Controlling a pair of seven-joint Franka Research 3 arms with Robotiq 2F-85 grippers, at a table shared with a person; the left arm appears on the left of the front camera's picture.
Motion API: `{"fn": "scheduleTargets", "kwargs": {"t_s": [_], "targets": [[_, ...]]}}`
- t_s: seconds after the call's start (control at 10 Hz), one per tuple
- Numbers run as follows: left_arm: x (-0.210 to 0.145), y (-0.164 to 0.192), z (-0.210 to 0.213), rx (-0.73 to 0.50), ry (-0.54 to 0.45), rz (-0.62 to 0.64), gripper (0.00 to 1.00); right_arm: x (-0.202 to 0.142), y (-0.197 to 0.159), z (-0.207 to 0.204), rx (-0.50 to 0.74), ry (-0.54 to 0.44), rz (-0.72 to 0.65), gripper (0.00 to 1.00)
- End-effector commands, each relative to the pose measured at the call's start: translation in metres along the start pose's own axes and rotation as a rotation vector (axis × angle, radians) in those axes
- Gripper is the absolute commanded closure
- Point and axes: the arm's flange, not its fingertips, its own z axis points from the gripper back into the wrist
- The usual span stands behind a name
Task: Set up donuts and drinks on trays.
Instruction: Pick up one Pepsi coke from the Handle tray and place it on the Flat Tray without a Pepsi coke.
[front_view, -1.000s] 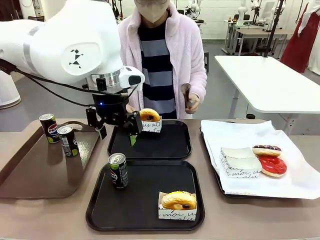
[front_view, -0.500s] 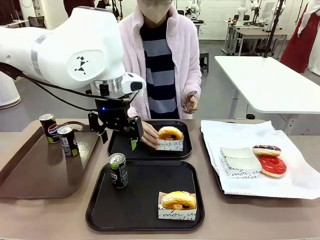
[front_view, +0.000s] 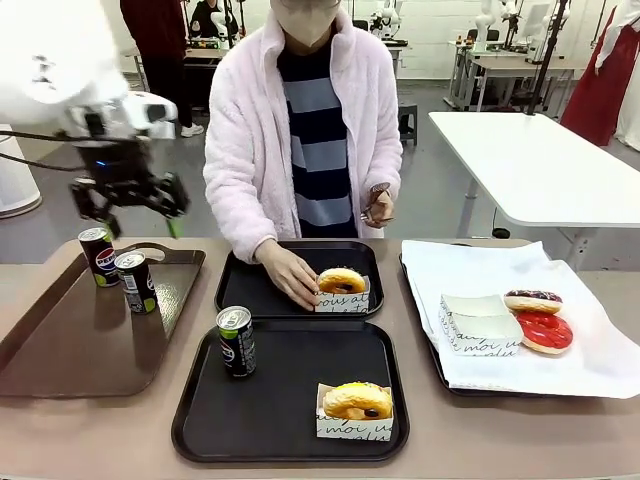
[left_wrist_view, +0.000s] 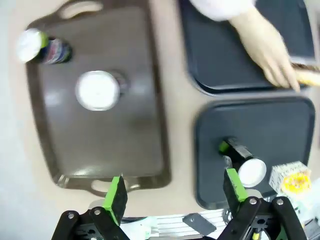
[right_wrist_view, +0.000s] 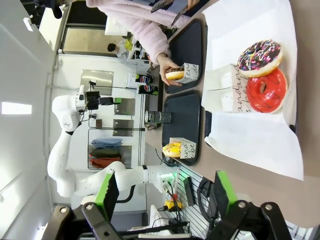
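Two black trays lie mid-table. The near tray (front_view: 290, 395) holds a soda can (front_view: 237, 340) and a yellow donut (front_view: 355, 402) in its sleeve. On the far tray (front_view: 245, 288) a person's hand (front_view: 288, 275) rests against a sleeved donut (front_view: 342, 285). Two more cans (front_view: 97, 255) (front_view: 135, 281) stand on the brown handled tray (front_view: 70, 345). My left gripper (front_view: 138, 222) hangs open and empty above that tray's far edge; its wrist view looks down on the tray's two can tops (left_wrist_view: 97, 90), beyond the open fingers (left_wrist_view: 116, 197). My right gripper (right_wrist_view: 165, 190) is open and empty, off to the side of the table.
A white-paper-lined tray (front_view: 590, 370) at the right carries a red donut (front_view: 545, 330), a chocolate sprinkled donut (front_view: 533, 300) and empty sleeves (front_view: 478, 320). The person stands at the far edge, holding tongs (front_view: 378, 205) in the other hand.
My left arm swung left and up, from over the far black tray to above the brown tray. The person lowered the donut onto the far black tray.
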Motion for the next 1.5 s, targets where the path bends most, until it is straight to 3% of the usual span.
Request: {"fn": "scheduleTargets", "kwargs": {"t_s": [0.0, 0.1, 0.2, 0.4, 0.5, 1.1, 1.4], "targets": [[0.021, 0.021, -0.002, 0.056, -0.031, 0.046, 0.0, 0.0, -0.001, 0.001, 0.014, -0.006, 0.006, 0.0], [0.04, 0.035, -0.004, 0.077, -0.011, 0.049, 0.0, 0.0, -0.001, 0.001, 0.014, -0.006, 0.006, 0.0], [0.038, 0.049, -0.011, 0.058, 0.012, 0.09, 0.0, 0.0, -0.001, 0.001, 0.014, -0.006, 0.006, 0.0], [0.055, 0.053, -0.016, 0.069, 0.021, 0.114, 0.0, 0.0, -0.001, 0.001, 0.014, -0.006, 0.006, 0.0], [0.039, 0.057, -0.014, 0.052, 0.012, 0.094, 0.0, 0.0, -0.001, 0.001, 0.014, -0.006, 0.006, 0.0], [0.044, 0.055, -0.013, 0.049, 0.013, 0.095, 0.0, 0.0, -0.001, 0.001, 0.014, -0.006, 0.006, 0.0], [0.055, 0.067, -0.044, 0.043, -0.007, -0.029, 0.0, 0.0, -0.001, 0.001, 0.014, -0.006, 0.006, 0.0]]}}
